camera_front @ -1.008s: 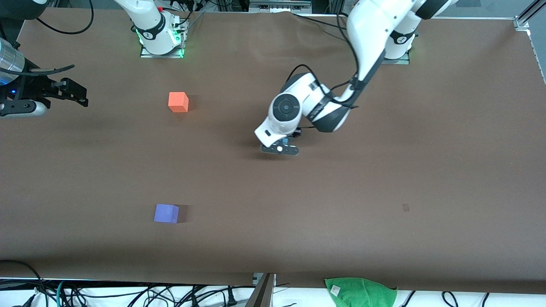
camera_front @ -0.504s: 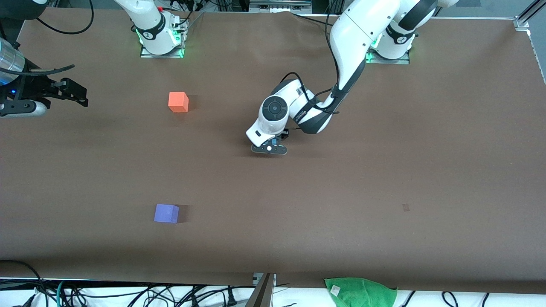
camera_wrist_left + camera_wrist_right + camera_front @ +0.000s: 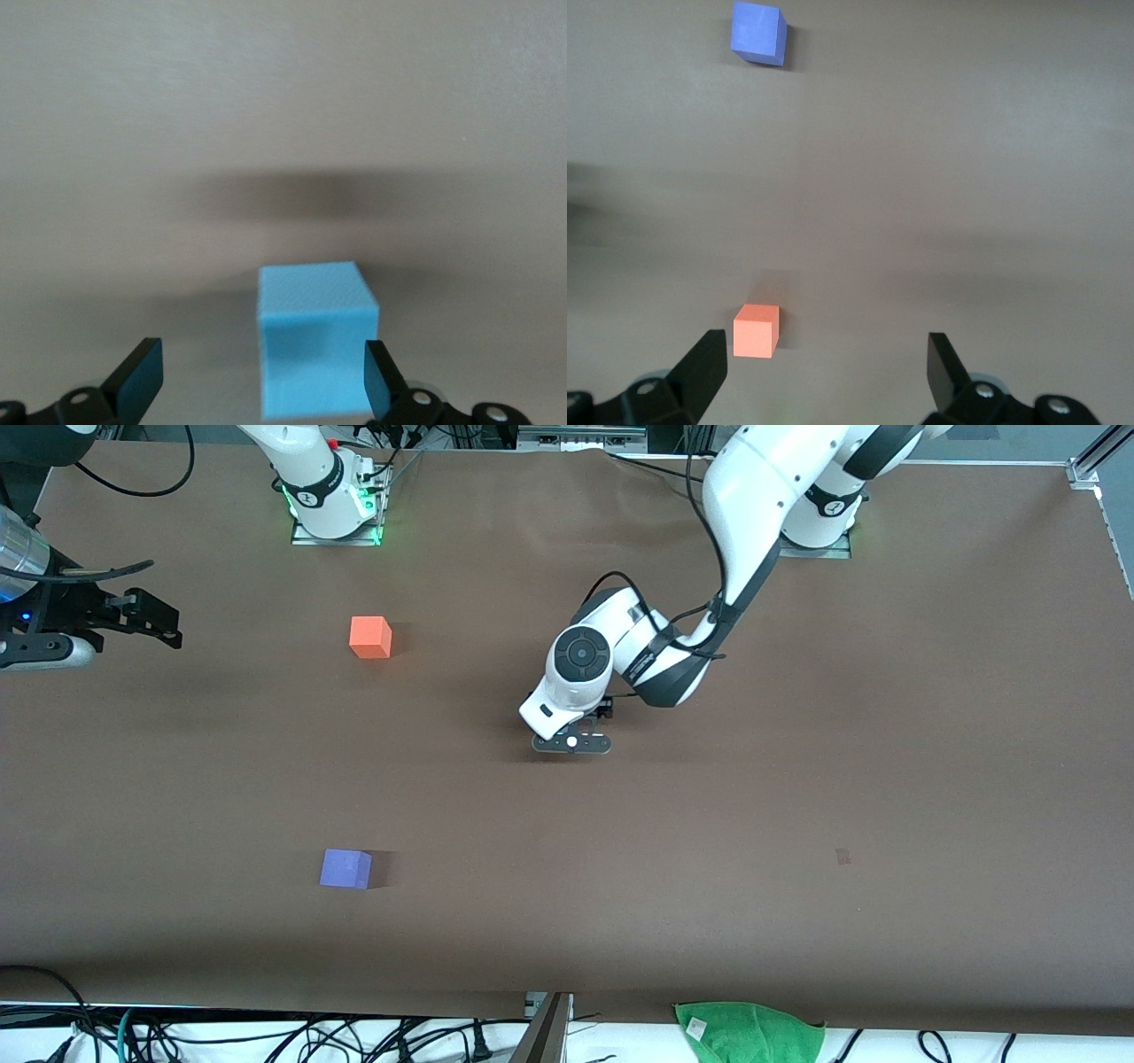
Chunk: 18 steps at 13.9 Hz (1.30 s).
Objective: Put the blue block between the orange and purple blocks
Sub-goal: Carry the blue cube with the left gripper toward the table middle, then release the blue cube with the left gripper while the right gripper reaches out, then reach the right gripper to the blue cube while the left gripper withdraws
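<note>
While looking down on the brown table (image 3: 886, 779), finding the left gripper (image 3: 571, 741) low over its middle, fingers (image 3: 137, 381) spread wide and gripping nothing. Noting the right gripper (image 3: 133, 615) waiting over the edge at the right arm's end, likewise open and empty. Spotting the blue block (image 3: 314, 345) resting on the table between the left fingers, just beside one, well apart from the orange block (image 3: 370, 637) and purple block (image 3: 345, 868). Judging it light, stiff, matte and hardly slippery; advising pinching two flat opposite faces at mid-height.

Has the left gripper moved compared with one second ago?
Yes. In the front view, the left gripper first moved toward the orange block, then came partly back. It now stands open beside the blue block.
</note>
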Each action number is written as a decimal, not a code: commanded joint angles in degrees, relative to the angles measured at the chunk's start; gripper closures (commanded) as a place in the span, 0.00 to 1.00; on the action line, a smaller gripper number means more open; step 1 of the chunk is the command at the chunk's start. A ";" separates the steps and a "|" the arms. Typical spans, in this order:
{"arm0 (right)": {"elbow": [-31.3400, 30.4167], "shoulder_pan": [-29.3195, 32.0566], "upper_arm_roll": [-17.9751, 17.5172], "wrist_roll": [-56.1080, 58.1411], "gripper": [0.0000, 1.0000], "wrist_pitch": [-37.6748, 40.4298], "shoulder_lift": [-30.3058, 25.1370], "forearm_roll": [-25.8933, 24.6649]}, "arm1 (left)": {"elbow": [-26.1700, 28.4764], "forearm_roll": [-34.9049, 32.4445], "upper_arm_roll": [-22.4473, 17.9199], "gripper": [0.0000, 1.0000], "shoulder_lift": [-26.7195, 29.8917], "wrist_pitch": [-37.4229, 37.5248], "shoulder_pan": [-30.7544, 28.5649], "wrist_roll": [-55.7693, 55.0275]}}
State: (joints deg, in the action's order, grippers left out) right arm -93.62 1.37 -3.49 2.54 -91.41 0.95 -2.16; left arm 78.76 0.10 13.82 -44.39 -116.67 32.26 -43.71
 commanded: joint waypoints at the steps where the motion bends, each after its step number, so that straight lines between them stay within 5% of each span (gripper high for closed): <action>1: 2.39 0.39 -0.73 -0.87 0.00 0.18 1.78 0.31 | 1.39 0.77 0.68 0.00 6.84 8.53 -2.89 1.51; 4: 2.39 0.13 -0.90 -0.96 0.00 0.18 2.21 1.80 | 1.39 7.26 0.59 0.00 13.00 17.41 -9.56 9.05; 10: 2.30 -0.57 -1.17 -0.08 0.00 0.09 5.55 2.33 | 1.22 5.96 -0.02 0.00 18.27 28.32 -24.14 22.59; 13: 2.47 -6.53 -1.17 -1.22 0.00 -1.31 8.01 3.65 | 1.04 4.74 -0.11 0.00 20.48 29.65 -33.55 27.53; 18: 2.39 -17.26 -1.17 -24.66 0.00 -10.53 13.28 3.83 | 0.43 0.95 0.06 0.00 23.56 29.48 -43.76 32.37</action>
State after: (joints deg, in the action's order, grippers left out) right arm -92.46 -12.76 -5.03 -16.10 -99.51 11.72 1.22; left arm 78.41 2.02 12.91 -22.83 -87.67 -9.10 -12.36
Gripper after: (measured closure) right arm 0.000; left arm 0.000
